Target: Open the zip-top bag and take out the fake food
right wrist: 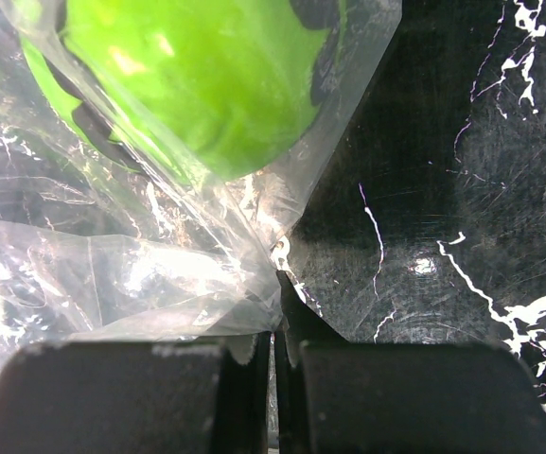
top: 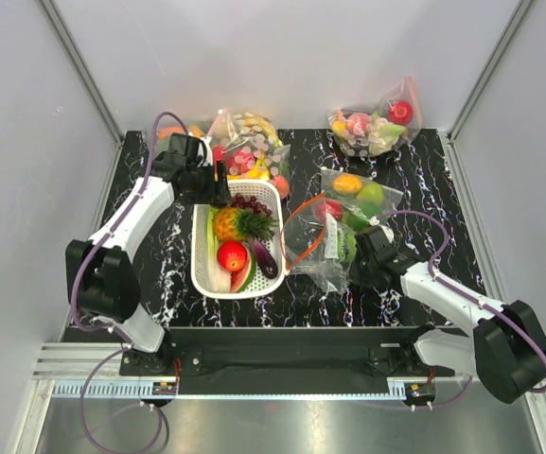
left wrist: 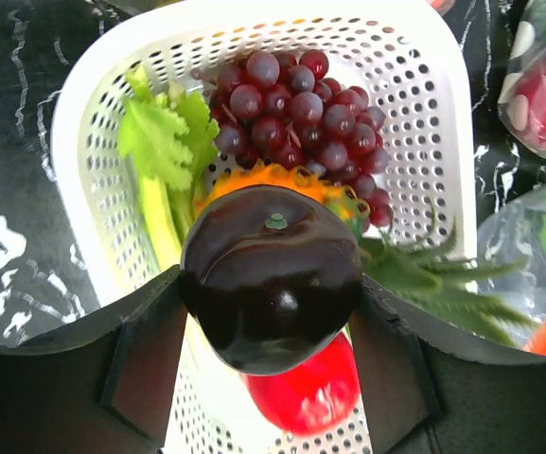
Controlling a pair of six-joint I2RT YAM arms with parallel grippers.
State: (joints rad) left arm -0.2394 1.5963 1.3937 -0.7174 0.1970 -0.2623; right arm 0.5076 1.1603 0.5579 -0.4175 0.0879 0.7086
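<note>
Zip-top bag [top: 316,267] lies opened beside the basket [top: 197,257], its edge pinched in the closed right gripper [right wrist: 274,355]. Pineapple [top: 227,223] and red fruit [top: 232,255] are in the basket; a green fruit [right wrist: 206,76] is left inside the bag. A dark fruit [left wrist: 271,274] is held over the basket by the left gripper [left wrist: 269,317], jaws partly spread.

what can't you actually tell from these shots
- Top view: the left claw hides the dark purple fruit it holds.
- Left wrist view: that fruit covers the upper part of the red fruit below.
- Right wrist view: green fruit cut by the top edge; the zip strip of the zip-top bag is out of frame.
</note>
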